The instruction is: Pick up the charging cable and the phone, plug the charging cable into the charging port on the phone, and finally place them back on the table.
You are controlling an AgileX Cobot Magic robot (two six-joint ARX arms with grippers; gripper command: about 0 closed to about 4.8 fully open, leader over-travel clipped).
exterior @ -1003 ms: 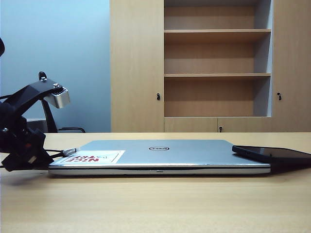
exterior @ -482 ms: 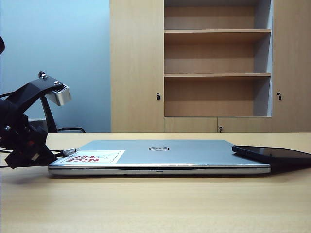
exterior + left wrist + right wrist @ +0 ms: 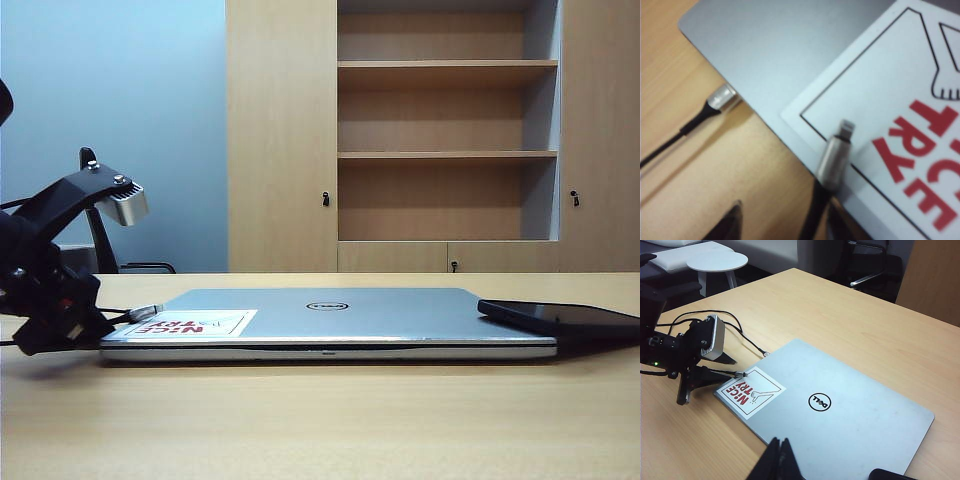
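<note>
While two arms share this scene, we count one left gripper low at the laptop's sticker corner and one right gripper hanging above the laptop's near edge. Left gripper: fingers spread apart, nothing clamped, one on each side of the charging cable, whose silver plug tip lies on the sticker. In the exterior view we see that gripper down at table level, just beside the laptop's left edge. Right gripper: fingers pressed together, clenched on nothing. We count one silver laptop, lid closed, flat on the table, with one red-lettered sticker on its lid. One phone, black, rests on the laptop's right end and overhangs it; in the right wrist view only a dark corner of it shows, near the right gripper. Plugs: two silver ones in the left wrist view, one on the sticker, and a second plug at the laptop's side edge with black cord trailing over the table. Whether both belong to one cord we cannot tell. The charging port is too small to make out. One shelf cabinet stands behind the table.
</note>
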